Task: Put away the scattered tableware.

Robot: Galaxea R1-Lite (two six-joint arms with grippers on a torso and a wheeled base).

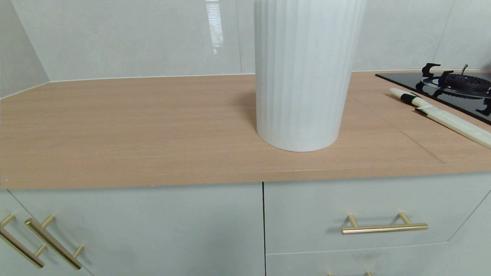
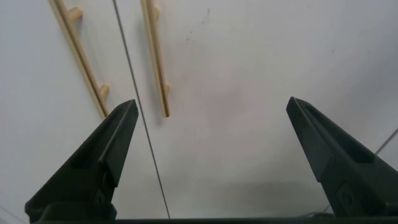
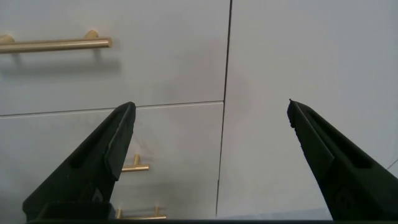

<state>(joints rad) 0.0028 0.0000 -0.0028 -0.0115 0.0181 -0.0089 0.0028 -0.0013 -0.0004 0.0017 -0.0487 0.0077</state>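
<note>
A wooden surface (image 1: 134,126) runs along a glossy, pale tiled wall (image 1: 126,38). At its right end sits a black glass hob (image 1: 460,102) with a dark burner grate (image 1: 466,81) on it. Below the surface are pale grey cabinet fronts (image 1: 153,230). A drawer (image 1: 307,207) on the right carries a level brass bar handle (image 1: 384,228), and two slanted brass handles (image 1: 53,243) show at the lower left.

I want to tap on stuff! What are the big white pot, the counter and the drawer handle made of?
Pot: matte white with ribbed sides and soft, dull shading. It could be ceramic or plastic; the look leaves that open.
Counter: light brown with fine grain lines, so wood or a wood-look laminate.
Handle: probably metal, given its gold colour and brushed sheen.
</note>
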